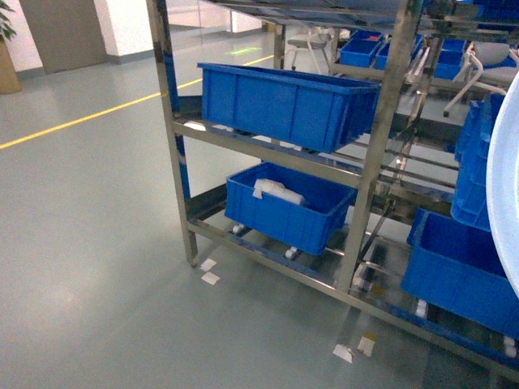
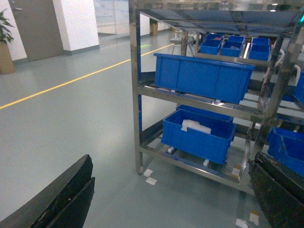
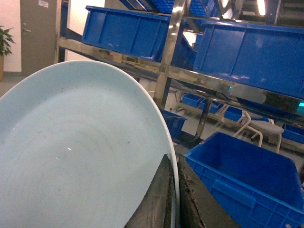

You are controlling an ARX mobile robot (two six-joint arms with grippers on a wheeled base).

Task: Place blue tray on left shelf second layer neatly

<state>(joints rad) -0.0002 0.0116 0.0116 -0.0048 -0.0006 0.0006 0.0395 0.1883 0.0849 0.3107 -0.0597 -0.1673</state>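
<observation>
Right claw (image 3: 173,190) pinches the pale, smooth blue tray's (image 3: 71,152) rim; left claw (image 2: 166,199) apparently gapes apart.

Setting read as a warehouse or factory storeroom. A stainless rack (image 1: 268,154) with mirror-like uprights stood on a grey-green sealed floor (image 1: 89,243). Deep blue crates (image 1: 284,101) sat on its tiers; more crates (image 2: 232,45) filled racks behind. A yellow line (image 1: 89,117) ran across the floor, as for a marked aisle. White tape marks (image 1: 209,271) lay by the rack's foot. At the far wall were a grey door (image 2: 35,28) and a potted plant (image 2: 5,42).
</observation>
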